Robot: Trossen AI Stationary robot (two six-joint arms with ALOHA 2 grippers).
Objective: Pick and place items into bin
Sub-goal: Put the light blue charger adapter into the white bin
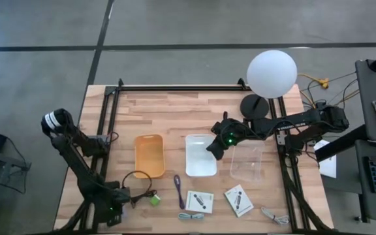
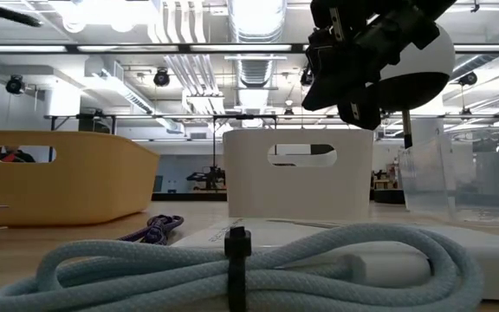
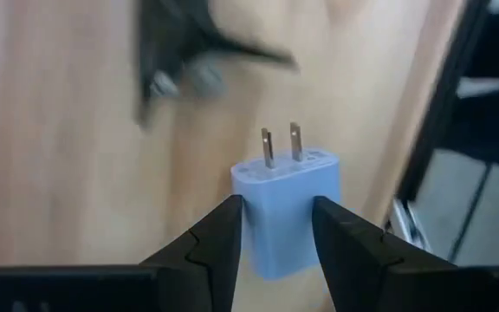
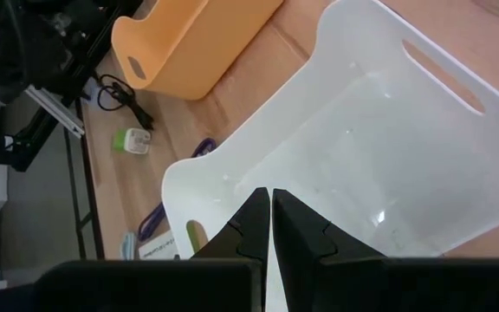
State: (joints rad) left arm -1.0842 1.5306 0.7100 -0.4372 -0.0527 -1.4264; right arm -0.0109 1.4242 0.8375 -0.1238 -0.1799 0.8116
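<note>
**Left arm grips a charger; right hangs over the white bin**

The left gripper (image 3: 274,227) sits at the table's front left corner with its fingers clamped on a pale blue charger (image 3: 286,208), one finger on each flat side. The charger's long axis runs along the fingers, with its two prongs pointing away from the wrist. The bins lie away from it toward the table's middle, and the orange bin (image 1: 149,155) is the nearest, so this arm is best placed to drop there (a judgement, not a certainty).

The right gripper (image 4: 270,218) hovers above the white bin's (image 1: 200,155) near rim, fingers together and holding nothing visible; that bin looks empty.

By count there are three bins, the third being the clear bin (image 1: 247,161). On the front edge lie two white cards (image 1: 200,201), one purple strap (image 1: 178,190), one green block (image 1: 154,199), one dark cable (image 1: 136,179) and two pale coiled cables (image 1: 191,216).
</note>
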